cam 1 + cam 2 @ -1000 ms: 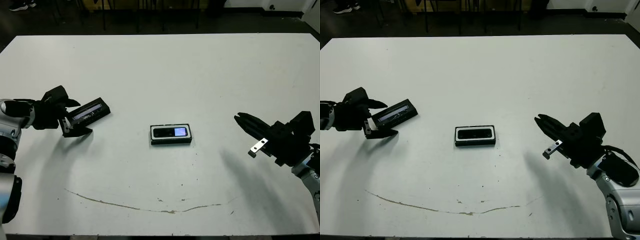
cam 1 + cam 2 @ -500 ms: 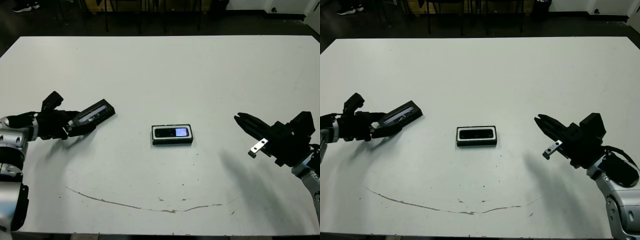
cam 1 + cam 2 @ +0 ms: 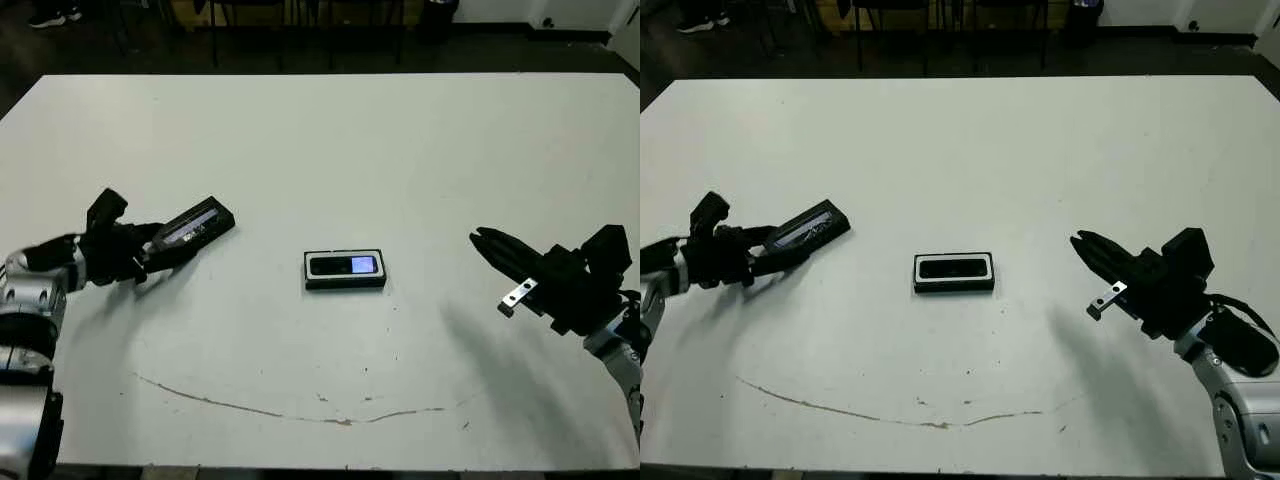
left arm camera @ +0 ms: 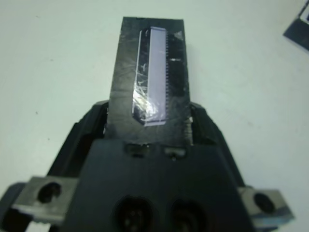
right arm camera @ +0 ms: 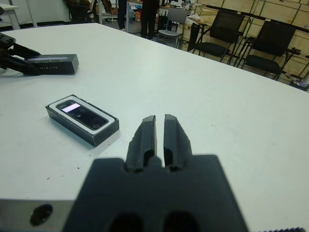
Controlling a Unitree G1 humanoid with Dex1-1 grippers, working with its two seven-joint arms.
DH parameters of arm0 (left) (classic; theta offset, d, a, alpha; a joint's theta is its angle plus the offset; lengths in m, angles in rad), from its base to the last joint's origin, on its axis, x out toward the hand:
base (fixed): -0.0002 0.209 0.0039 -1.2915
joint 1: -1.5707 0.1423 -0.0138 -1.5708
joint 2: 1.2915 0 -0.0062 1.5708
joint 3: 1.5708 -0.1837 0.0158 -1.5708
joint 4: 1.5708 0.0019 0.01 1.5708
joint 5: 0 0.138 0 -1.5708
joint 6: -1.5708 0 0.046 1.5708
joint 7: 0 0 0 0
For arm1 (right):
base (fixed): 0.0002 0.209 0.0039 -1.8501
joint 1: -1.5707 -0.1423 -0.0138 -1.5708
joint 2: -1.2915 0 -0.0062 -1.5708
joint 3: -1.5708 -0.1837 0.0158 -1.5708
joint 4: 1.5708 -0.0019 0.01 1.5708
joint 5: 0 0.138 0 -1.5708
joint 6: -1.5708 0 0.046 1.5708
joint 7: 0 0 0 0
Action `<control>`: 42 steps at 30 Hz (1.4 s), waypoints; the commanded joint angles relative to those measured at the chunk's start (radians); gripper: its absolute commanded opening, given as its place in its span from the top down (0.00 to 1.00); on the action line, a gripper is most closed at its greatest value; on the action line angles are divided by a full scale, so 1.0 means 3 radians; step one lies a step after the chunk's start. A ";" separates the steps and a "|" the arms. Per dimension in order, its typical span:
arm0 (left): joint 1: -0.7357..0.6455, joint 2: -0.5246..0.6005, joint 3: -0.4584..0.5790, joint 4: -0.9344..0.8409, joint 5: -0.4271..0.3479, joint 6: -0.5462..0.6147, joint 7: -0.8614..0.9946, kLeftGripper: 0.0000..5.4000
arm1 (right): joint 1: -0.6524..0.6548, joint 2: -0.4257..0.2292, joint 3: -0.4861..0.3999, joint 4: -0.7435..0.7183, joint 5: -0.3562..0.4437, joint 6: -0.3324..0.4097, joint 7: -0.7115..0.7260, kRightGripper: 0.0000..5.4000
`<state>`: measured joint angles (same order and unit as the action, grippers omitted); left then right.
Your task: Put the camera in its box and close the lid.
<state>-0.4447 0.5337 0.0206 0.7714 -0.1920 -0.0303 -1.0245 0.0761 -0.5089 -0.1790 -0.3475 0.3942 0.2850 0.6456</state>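
The camera (image 3: 341, 265), a black bar with a small lit screen, lies inside the box (image 3: 345, 284), a shallow black tray with a white lining, at the table's middle. To the far left, the lid (image 3: 197, 226), black with a silvery strip, rests slanted on the table. My left gripper (image 3: 158, 247) is shut on the lid's near end; in the left wrist view its fingers (image 4: 94, 117) flank the lid (image 4: 152, 77). My right gripper (image 3: 482, 240) hovers shut and empty to the right of the box, pointing toward it, with its fingers (image 5: 145, 133) pressed together.
A thin brown smear (image 3: 290, 412) runs across the white table (image 3: 330, 140) near the front edge. Chairs (image 5: 217, 38) and a person's legs (image 5: 149, 17) show beyond the far edge.
My left gripper has turned from open around the lid to shut on its near end, and the lid has slid slightly right. The right arm, box and camera have stayed put.
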 commanded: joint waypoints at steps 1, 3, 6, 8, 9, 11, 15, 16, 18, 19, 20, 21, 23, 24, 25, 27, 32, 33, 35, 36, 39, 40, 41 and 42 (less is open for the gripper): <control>0.0413 -0.0087 0.0024 -0.0594 -0.0080 0.0164 0.0106 0.49 | 0.0029 -0.0031 0.0012 0.0004 -0.0020 0.0084 -0.0043 1.00; 0.0528 -0.0082 0.0082 -0.1067 -0.0210 0.0318 0.0150 0.49 | 0.0033 -0.0039 0.0039 -0.0013 -0.0079 0.0081 -0.0078 1.00; 0.0589 -0.0081 0.0158 -0.1681 -0.0488 0.0623 0.0121 0.49 | 0.0023 -0.0020 0.0066 0.0010 -0.0078 0.0109 -0.0093 1.00; 0.0568 -0.0067 0.0166 -0.2010 -0.0617 0.0770 0.0128 0.49 | 0.0006 0.0027 0.0080 0.0074 -0.0042 0.0062 -0.0069 1.00; 0.0539 -0.0053 0.0148 -0.2165 -0.0651 0.0853 0.0147 0.49 | 0.0005 0.0035 0.0094 0.0085 -0.0071 0.0031 -0.0083 1.00; 0.0471 -0.0033 0.0094 -0.2400 -0.0708 0.1050 0.0169 0.49 | -0.0003 0.0055 0.0114 0.0109 -0.0093 -0.0016 -0.0096 1.00; 0.0237 -0.0072 -0.0107 -0.2383 -0.0730 0.1135 -0.0048 0.49 | -0.0037 0.0094 0.0138 0.0217 -0.0073 -0.0134 -0.0039 1.00; 0.0181 -0.0079 -0.0172 -0.2343 -0.0701 0.1131 -0.0096 0.49 | -0.0052 0.0108 0.0139 0.0284 -0.0053 -0.0203 0.0010 1.00; 0.0077 -0.0072 -0.0300 -0.2261 -0.0639 0.1165 -0.0176 0.49 | -0.0065 0.0133 0.0131 0.0378 -0.0014 -0.0269 0.0063 1.00; 0.0033 -0.0062 -0.0366 -0.2224 -0.0596 0.1174 -0.0209 0.49 | -0.0065 0.0138 0.0127 0.0396 -0.0005 -0.0278 0.0072 1.00; -0.0009 -0.0061 -0.0430 -0.2170 -0.0553 0.1161 -0.0252 0.49 | -0.0065 0.0136 0.0123 0.0407 -0.0002 -0.0291 0.0085 1.00; -0.0047 -0.0073 -0.0483 -0.2103 -0.0522 0.1134 -0.0302 0.49 | -0.0061 0.0130 0.0123 0.0404 -0.0018 -0.0314 0.0088 1.00; -0.0119 -0.0103 -0.0578 -0.1968 -0.0460 0.1064 -0.0393 0.49 | -0.0052 0.0124 0.0119 0.0399 -0.0036 -0.0343 0.0094 1.00; -0.0152 -0.0112 -0.0621 -0.1911 -0.0426 0.1037 -0.0427 0.49 | -0.0049 0.0123 0.0116 0.0399 -0.0028 -0.0341 0.0096 1.00; -0.0191 -0.0114 -0.0671 -0.1852 -0.0397 0.1046 -0.0472 0.49 | -0.0047 0.0130 0.0112 0.0409 -0.0014 -0.0343 0.0102 1.00; -0.0260 -0.0107 -0.0762 -0.1763 -0.0337 0.1085 -0.0545 0.49 | -0.0047 0.0140 0.0112 0.0430 -0.0002 -0.0369 0.0127 1.00; -0.0354 -0.0156 -0.0846 -0.1569 -0.0230 0.1031 -0.0600 0.49 | -0.0023 0.0113 0.0129 0.0343 -0.0053 -0.0284 0.0057 1.00; -0.0367 -0.0171 -0.0850 -0.1523 -0.0219 0.1032 -0.0608 0.49 | -0.0016 0.0106 0.0130 0.0321 -0.0056 -0.0265 0.0047 1.00; -0.0384 -0.0195 -0.0851 -0.1450 -0.0202 0.1031 -0.0618 0.49 | -0.0008 0.0102 0.0132 0.0303 -0.0052 -0.0249 0.0046 1.00; -0.0390 -0.0206 -0.0851 -0.1413 -0.0196 0.1031 -0.0627 0.49 | -0.0001 0.0098 0.0133 0.0284 -0.0059 -0.0226 0.0030 1.00; -0.0390 -0.0227 -0.0854 -0.1331 -0.0179 0.1032 -0.0631 0.49 | 0.0021 0.0084 0.0136 0.0232 -0.0082 -0.0169 -0.0011 1.00; -0.0388 -0.0230 -0.0859 -0.1323 -0.0170 0.1052 -0.0623 0.49 | 0.0027 0.0076 0.0139 0.0211 -0.0100 -0.0152 -0.0026 1.00; -0.0388 -0.0234 -0.0864 -0.1311 -0.0158 0.1066 -0.0622 0.49 | 0.0029 0.0077 0.0140 0.0214 -0.0108 -0.0162 -0.0022 1.00; -0.0388 -0.0235 -0.0874 -0.1303 -0.0140 0.1081 -0.0620 0.49 | 0.0028 0.0083 0.0141 0.0229 -0.0109 -0.0176 -0.0013 1.00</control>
<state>-0.5536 0.4638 -0.2310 0.3639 -0.2516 0.2827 -1.2100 0.0698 -0.4692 -0.1394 -0.2837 0.3721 0.2166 0.6448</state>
